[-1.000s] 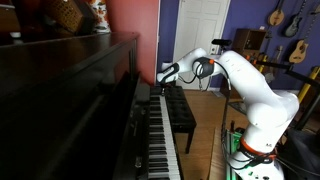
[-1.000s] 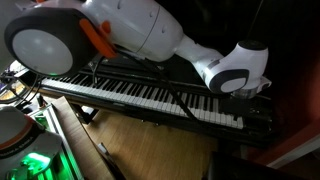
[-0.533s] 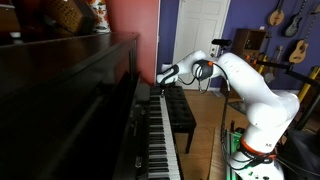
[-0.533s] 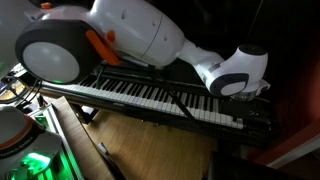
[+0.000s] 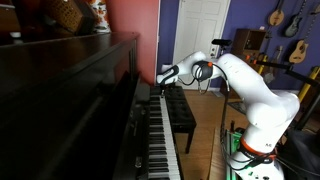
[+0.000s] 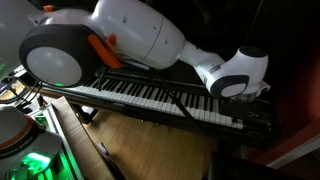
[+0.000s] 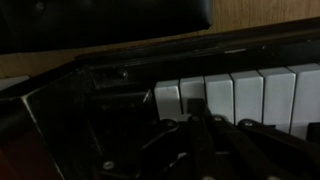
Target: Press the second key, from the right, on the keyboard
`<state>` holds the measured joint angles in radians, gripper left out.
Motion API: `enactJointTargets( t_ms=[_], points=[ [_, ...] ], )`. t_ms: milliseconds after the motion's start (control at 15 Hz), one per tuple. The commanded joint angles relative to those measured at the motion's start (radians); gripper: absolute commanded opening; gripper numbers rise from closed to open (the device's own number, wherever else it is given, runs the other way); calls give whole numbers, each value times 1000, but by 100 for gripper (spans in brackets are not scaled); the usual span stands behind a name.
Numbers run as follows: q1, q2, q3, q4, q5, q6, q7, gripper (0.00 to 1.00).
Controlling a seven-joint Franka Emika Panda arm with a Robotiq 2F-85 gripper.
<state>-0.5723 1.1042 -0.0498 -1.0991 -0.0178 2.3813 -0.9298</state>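
Observation:
The keyboard (image 5: 158,140) is a long row of white and black keys in a dark glossy upright piano; it also shows in an exterior view (image 6: 150,97). My gripper (image 5: 163,75) hangs over its far end, close to the keys. In the wrist view the dark fingers (image 7: 197,122) are pressed together with nothing between them, and their tip lies over the white keys (image 7: 232,95) nearest the end, about at the second one. The dark end block (image 7: 110,110) of the piano is beside them. I cannot tell whether the tip touches a key.
The black padded bench (image 5: 181,115) stands beside the keyboard, below the arm. The piano's dark front panel (image 5: 70,90) rises right behind the keys. A white door (image 5: 205,40) and guitars (image 5: 287,25) are at the back of the room.
The arm's big joint has shifted a little in the close exterior view. The gripper stays over the end of the keyboard.

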Motion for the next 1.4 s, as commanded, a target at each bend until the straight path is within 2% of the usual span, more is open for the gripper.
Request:
enactJointTargets(
  t_ms=[0, 800, 1333],
  points=[
    [-17, 42, 17, 57, 11, -52, -28, 0],
    [-13, 78, 6, 127, 3, -119, -17, 0],
    [6, -11, -11, 48, -18, -85, -6, 0]
  ],
)
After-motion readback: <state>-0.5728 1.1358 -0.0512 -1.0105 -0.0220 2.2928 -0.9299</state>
